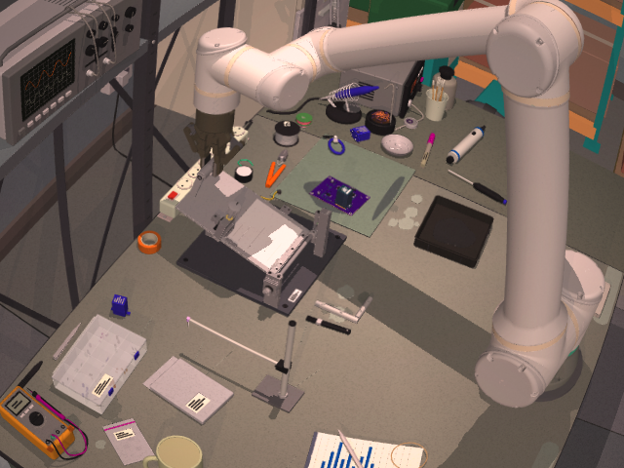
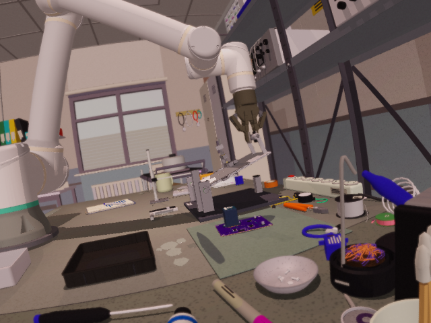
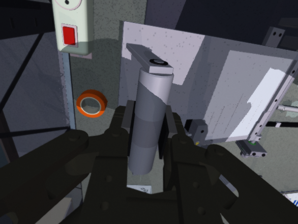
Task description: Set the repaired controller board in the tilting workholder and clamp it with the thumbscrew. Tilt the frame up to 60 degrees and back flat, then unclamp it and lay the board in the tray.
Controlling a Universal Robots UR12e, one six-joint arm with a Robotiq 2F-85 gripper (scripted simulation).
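Note:
Near the bench's left middle, the tilting workholder [image 1: 262, 237] stands on its dark base plate with its grey frame [image 2: 240, 163] tilted up at a moderate angle. The frame's cylindrical handle [image 3: 150, 119] is clamped in my gripper [image 1: 209, 166], which is closed around it at the frame's raised far end. The frame's plate looks bare in the wrist camera. The purple controller board [image 1: 340, 194] lies flat on the green mat [image 1: 348, 184], to the right of the workholder and apart from it. The black tray [image 1: 453, 229] sits empty further right.
Behind the workholder a white power strip [image 1: 184, 189] lies along the bench edge under a metal shelf rack with an oscilloscope [image 1: 48, 70]. An orange tape roll [image 1: 149, 242] sits to the left, orange cutters [image 1: 274, 174] behind, and pens [image 1: 335, 315] in front.

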